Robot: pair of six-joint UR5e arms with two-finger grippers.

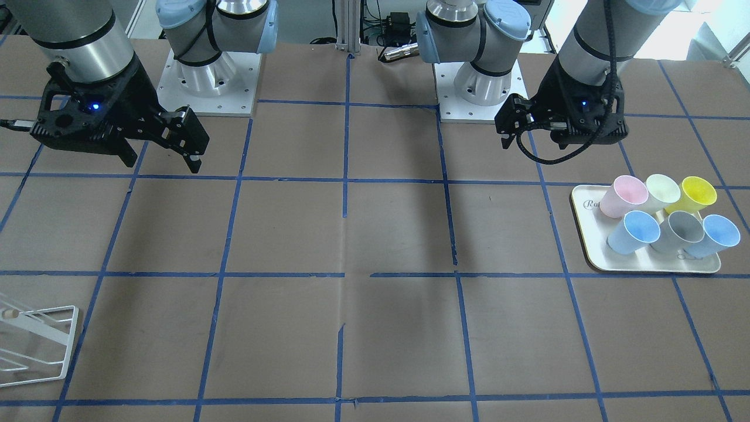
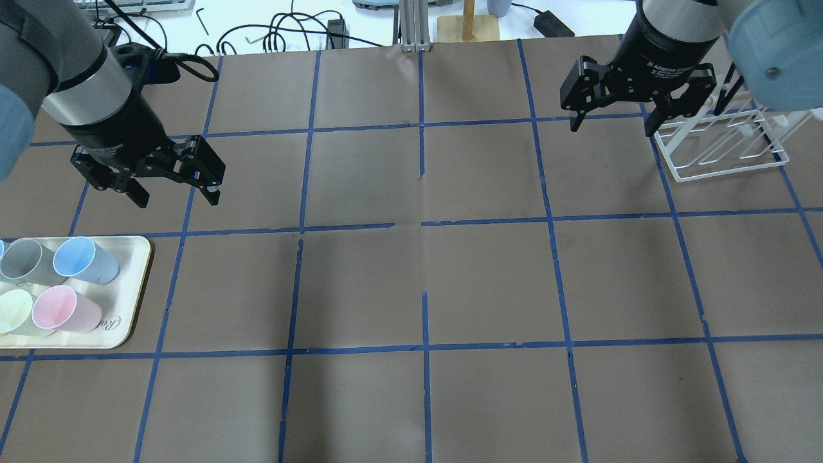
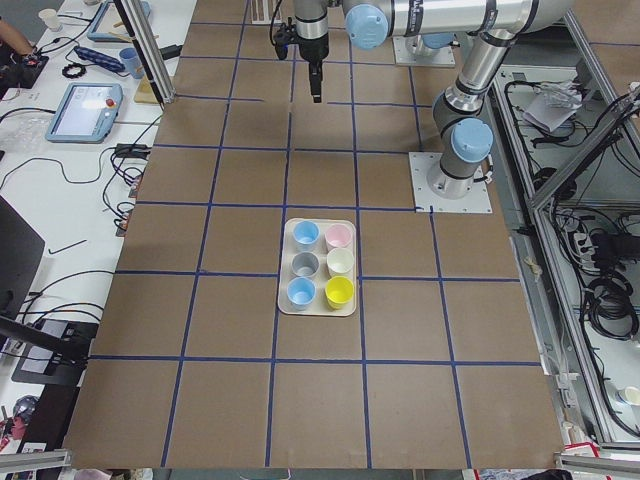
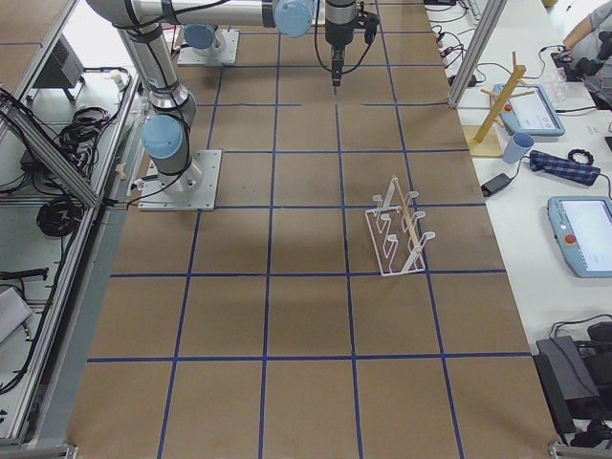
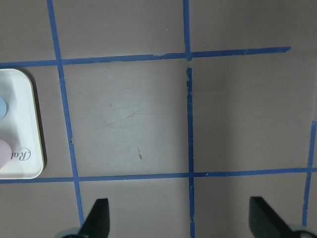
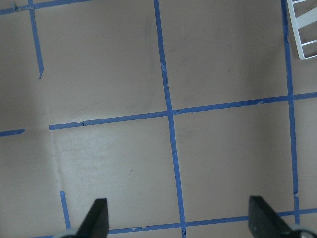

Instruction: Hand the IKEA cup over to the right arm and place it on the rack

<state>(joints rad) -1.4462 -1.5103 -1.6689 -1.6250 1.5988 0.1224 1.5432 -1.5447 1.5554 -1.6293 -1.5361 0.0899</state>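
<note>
Two pale sky-blue cups (image 1: pixel 636 231) (image 1: pixel 715 235) lie tilted on a cream tray (image 1: pixel 592 249) with other cups. One of them also shows in the overhead view (image 2: pixel 83 260). My left gripper (image 2: pixel 177 199) hangs open and empty above the table, just behind the tray; its wrist view (image 5: pixel 181 218) shows bare table between the fingers and the tray's corner (image 5: pixel 20 124) at the left. My right gripper (image 2: pixel 612 128) is open and empty, high above the table, away from the white wire rack (image 2: pixel 726 145). The rack also shows in the exterior right view (image 4: pixel 397 234) and the front-facing view (image 1: pixel 41 346).
On the tray also lie a pink cup (image 1: pixel 624 196), a grey cup (image 1: pixel 682 230), a yellow cup (image 1: pixel 696 194) and a pale green cup (image 1: pixel 662 190). Brown paper with blue tape lines covers the table. A wooden stand (image 4: pixel 497 105) is off the table's far edge.
</note>
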